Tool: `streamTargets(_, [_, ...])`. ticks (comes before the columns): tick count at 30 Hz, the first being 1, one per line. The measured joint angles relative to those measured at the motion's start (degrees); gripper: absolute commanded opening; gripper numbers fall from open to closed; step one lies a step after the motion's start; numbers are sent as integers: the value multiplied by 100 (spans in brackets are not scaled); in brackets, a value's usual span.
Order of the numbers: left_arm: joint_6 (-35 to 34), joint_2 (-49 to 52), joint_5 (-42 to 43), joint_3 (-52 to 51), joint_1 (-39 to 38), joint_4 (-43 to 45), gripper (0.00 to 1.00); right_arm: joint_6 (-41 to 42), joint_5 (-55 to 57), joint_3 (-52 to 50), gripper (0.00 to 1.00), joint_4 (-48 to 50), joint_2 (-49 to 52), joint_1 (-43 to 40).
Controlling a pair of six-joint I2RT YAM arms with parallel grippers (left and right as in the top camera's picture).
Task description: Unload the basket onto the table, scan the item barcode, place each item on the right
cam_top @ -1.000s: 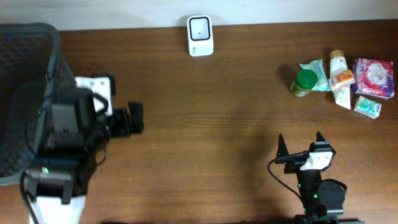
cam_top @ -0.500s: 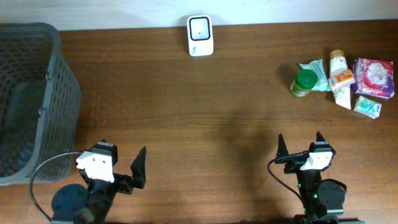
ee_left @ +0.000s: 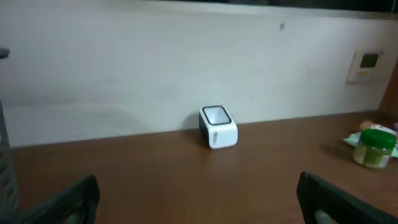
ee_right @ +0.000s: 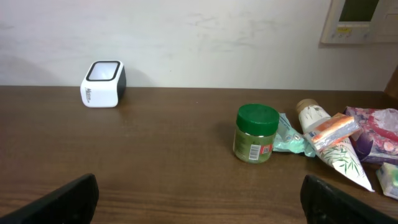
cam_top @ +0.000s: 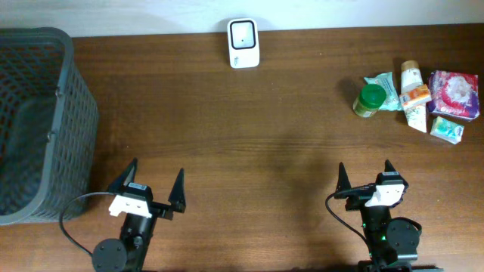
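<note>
- The left hand sits low at the near edge of the worktop. Its two dark fingers are spread as wide as they go, with nothing between them and nothing touched.
- The right hand sits at the same near edge, further along to the right. Its fingers are also splayed wide, and it is empty.
- In each wrist view the fingertips show only in the bottom corners, with bare brown wood between them.
- The barcode scanner is a small white box with a dark window on top. It stands at the far edge of the worktop against the pale wall, well apart from both hands.
- The goods for scanning lie in a cluster at the far right.
- A green-lidded jar stands upright on the side of the cluster nearest the middle of the worktop.
- A teal pouch lies touching the jar, and beside the pouch is a white tube with an orange band.
- A pink packet lies furthest right, with a small green-and-white packet just in front of it.
- The right hand is the nearer one to that cluster, but it is well apart from it.
- A dark mesh basket fills the left end of the worktop, near the left hand but not touching it.
</note>
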Motion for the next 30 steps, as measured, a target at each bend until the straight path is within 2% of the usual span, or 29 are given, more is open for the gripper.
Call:
streamTargets(3, [-4,-433,-59,-400,0,160,99,4,2,0,99,2,0,0])
streamTargets(7, [-4,-463,-214,-734,15,490,99,0,2,0,99,2,0,0])
streamTargets(13, [-149,-481,-697,-745,229,-599,99,4,2,0,99,2,2,0])
streamTargets(17, [-269,-483,-927,-745,229,-586,99,4,2,0,99,2,0,0])
streamTargets(21, [-289,-485,-1084,-761,229,37,99,0,2,0,99,2,0,0])
streamTargets(24, [-282,-479,-1211,-756,229,-592,99,0,2,0,99,2,2,0])
streamTargets(30, [-90,-479,-1226,-756,229,-599,99,2,2,0,99,0,0,0])
